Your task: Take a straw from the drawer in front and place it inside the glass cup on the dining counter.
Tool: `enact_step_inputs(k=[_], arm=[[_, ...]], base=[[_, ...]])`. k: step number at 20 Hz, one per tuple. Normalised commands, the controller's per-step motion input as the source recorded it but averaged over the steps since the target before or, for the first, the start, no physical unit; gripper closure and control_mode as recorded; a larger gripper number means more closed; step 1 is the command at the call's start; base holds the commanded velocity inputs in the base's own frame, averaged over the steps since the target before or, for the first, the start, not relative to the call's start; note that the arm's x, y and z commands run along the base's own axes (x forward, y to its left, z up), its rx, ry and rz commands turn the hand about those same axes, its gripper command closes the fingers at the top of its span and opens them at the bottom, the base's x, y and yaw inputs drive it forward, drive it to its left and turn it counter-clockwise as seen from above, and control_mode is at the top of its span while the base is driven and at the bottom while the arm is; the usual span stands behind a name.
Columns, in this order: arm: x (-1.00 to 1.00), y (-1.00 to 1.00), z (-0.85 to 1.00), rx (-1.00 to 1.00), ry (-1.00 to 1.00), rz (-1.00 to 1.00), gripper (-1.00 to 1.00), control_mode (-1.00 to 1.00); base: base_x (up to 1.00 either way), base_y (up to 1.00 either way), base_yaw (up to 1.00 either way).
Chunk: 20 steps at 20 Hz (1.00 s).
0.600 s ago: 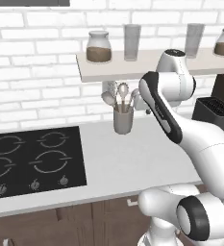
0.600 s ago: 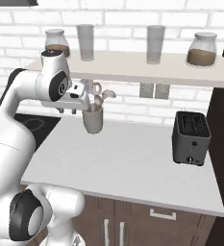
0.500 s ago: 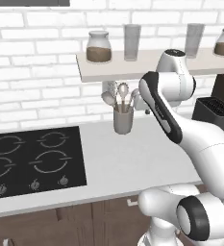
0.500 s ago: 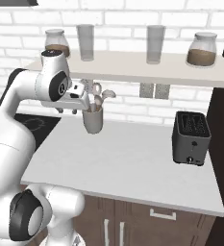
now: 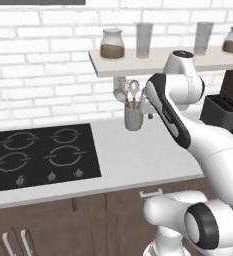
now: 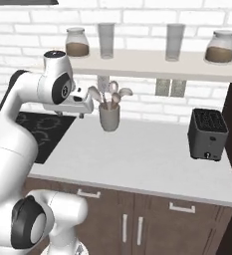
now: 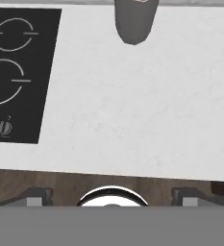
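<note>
The gripper [image 6: 82, 110] hangs high above the white worktop [image 6: 152, 159], jaws spread wide with nothing between them, looking down, probably to find the drawer [image 5: 88, 207] below the near edge. That drawer front sits closed, so any straw is hidden.

Arm raised, elbow bent; pincer [image 6: 81, 111] open, pointing down.

Matt white worktop [image 5: 138, 155], glossy black hob [image 5: 38, 155], dark-brown wooden cabinet fronts [image 6: 152, 219].
</note>
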Motion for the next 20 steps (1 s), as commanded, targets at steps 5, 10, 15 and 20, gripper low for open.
enact_step_inputs(k=[5,10,15,20], arm=[[0.00,0.00,0.00,0.00,0.00,0.00,-1.00,1.00],[0.00,0.00,0.00,0.00,0.00,0.00,-1.00,1.00],[0.00,0.00,0.00,0.00,0.00,0.00,-1.00,1.00],[0.00,0.00,0.00,0.00,0.00,0.00,-1.00,1.00]], base=[[-0.06,0.84,-0.23],[0.06,0.81,-0.57],[0.01,0.60,-0.70],[0.00,0.66,-0.67]])
